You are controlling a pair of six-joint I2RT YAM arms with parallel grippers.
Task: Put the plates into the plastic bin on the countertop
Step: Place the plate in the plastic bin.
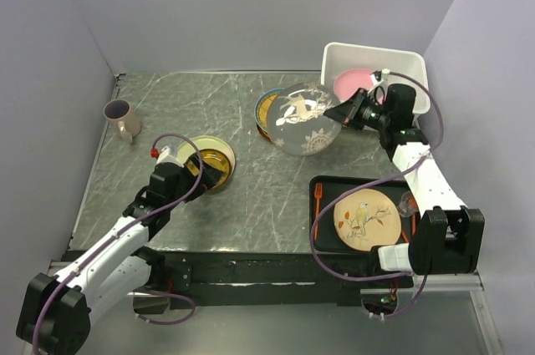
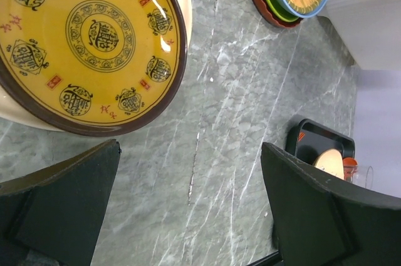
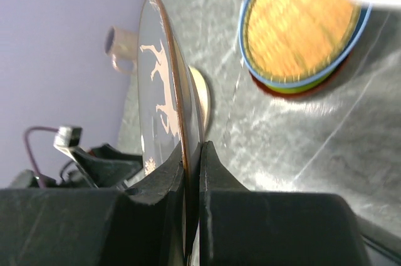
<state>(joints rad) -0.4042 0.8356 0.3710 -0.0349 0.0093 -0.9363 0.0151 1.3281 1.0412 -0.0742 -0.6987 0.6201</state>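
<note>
My right gripper is shut on the rim of the dark grey plate with a pale deer, holding it lifted and tilted just left of the white plastic bin; in the right wrist view the plate stands edge-on between my fingers. A pink plate lies inside the bin. A stack with the yellow lattice blue-rimmed plate on top sits on the countertop, partly behind the held plate. My left gripper is open and empty beside a yellow patterned plate.
A pinkish mug stands at the far left. A flat black tray near the right arm's base holds a cream bird plate, an orange fork and a clear glass. Grey walls enclose three sides.
</note>
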